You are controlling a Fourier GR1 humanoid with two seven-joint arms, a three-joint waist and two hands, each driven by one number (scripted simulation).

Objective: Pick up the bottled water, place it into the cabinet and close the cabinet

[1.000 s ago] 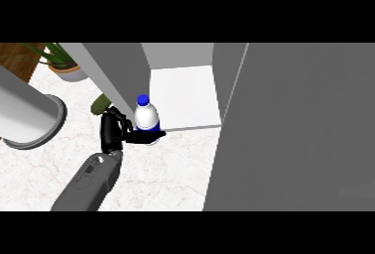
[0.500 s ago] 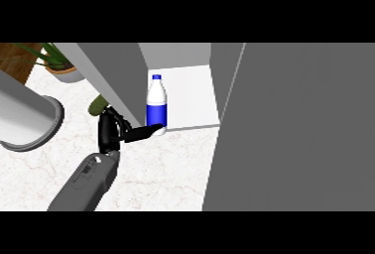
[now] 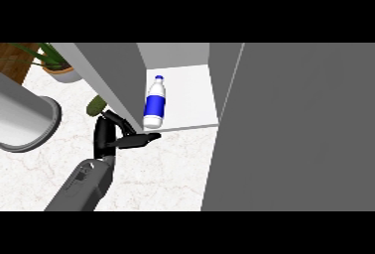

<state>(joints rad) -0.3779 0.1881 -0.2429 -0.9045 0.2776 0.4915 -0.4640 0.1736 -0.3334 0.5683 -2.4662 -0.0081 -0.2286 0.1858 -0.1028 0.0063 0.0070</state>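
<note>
Bottled water (image 3: 155, 102) lies on the white cabinet shelf (image 3: 189, 99), near its front edge and against the left wall, blue cap toward the back, blue label round its middle, free of any grasp; cabinet (image 3: 110, 74) has grey side panels; a big grey door panel (image 3: 293, 129) fills the right of the view, swung open; counter (image 3: 154, 173) is white marble with faint veins; at far left a large grey cylinder (image 3: 22, 121), rim showing; behind it a potted plant (image 3: 58, 67) on a strip of wood; a small green object (image 3: 96, 105) lies by the cabinet's left wall, kind unclear; left forearm (image 3: 84, 186) comes up from the lower edge; left hand (image 3: 110, 136) sits just below the shelf's front edge, fingers straight and up along the cabinet wall, thumb (image 3: 139, 140) out toward the shelf, holding nothing, apart from the bottle; right hand does not show
</note>
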